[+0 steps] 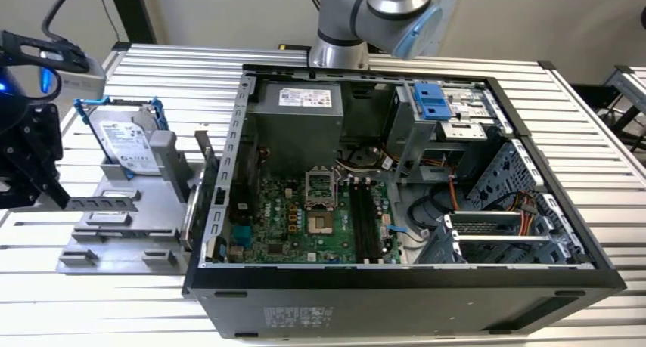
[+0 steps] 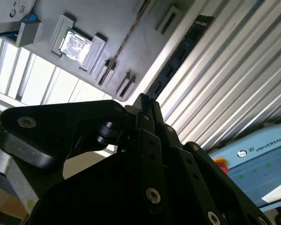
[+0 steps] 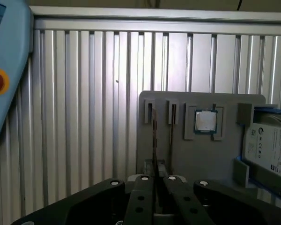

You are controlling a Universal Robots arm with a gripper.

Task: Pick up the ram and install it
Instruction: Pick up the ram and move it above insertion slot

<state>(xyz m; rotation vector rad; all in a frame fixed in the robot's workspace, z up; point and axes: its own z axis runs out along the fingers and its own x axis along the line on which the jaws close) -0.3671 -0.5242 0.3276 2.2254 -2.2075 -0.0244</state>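
The ram (image 1: 101, 203) is a dark, narrow stick with a row of chips, held level over the grey fixture (image 1: 111, 249) at the exterior view's left. My black gripper (image 1: 63, 201) is shut on it. In the second wrist view the ram (image 2: 178, 56) runs away from the gripper (image 2: 144, 104) along the fixture's edge. The first wrist view has the ram (image 3: 153, 136) edge-on as a thin line rising from the gripper (image 3: 154, 177). It hangs in the air, clear of the fixture.
An open computer case (image 1: 404, 279) lies at the exterior view's right of the fixture, with black memory slots (image 1: 365, 218) on its motherboard. A hard drive (image 1: 126, 139) in a blue bracket stands on the fixture, near a square CPU chip (image 3: 205, 121). A blue pendant (image 3: 4, 70) lies on the slatted table.
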